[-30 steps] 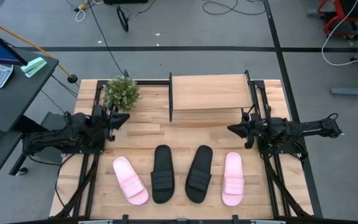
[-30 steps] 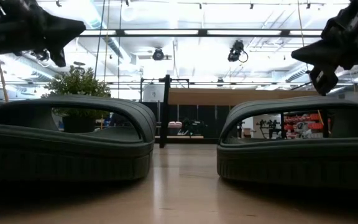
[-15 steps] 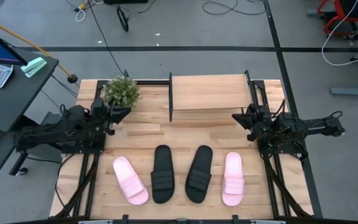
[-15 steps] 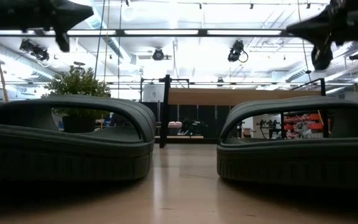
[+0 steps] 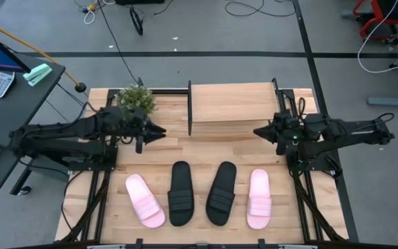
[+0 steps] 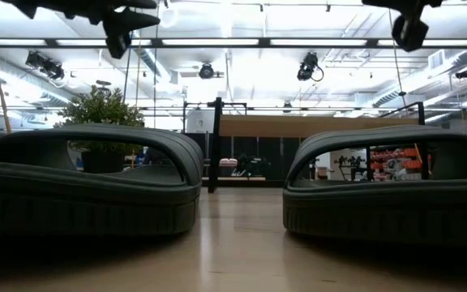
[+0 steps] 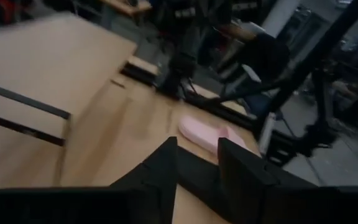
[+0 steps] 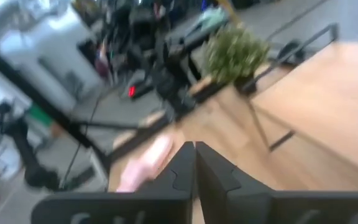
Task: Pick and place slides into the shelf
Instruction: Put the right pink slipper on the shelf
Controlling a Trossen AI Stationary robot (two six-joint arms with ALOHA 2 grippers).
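Observation:
Four slides lie sole-down in a row near the table's front edge: a pink one [image 5: 145, 200], two black ones [image 5: 180, 194] [image 5: 221, 194] and a second pink one [image 5: 258, 199]. The black pair fills the low view [image 6: 87, 186] [image 6: 387, 186]. The shelf [image 5: 233, 104] stands at the far middle of the table. My left gripper [image 5: 161, 131] [image 7: 194, 149] hangs in the air left of the shelf, open and holding nothing. My right gripper [image 5: 256, 131] [image 8: 195, 146] hangs in the air in front of the shelf's right end, shut and holding nothing. Both are raised well above the slides.
A potted plant [image 5: 135, 99] stands at the far left corner, just behind my left arm. The slatted tabletop [image 5: 199, 149] lies bare between the shelf and the row of slides. Black frame rails [image 5: 95, 200] run along both sides of the table.
Both grippers have risen well clear of the table. My left gripper has also reached toward the table's right, nearer the shelf's left upright. My right gripper went nearly straight up. The slides have not moved.

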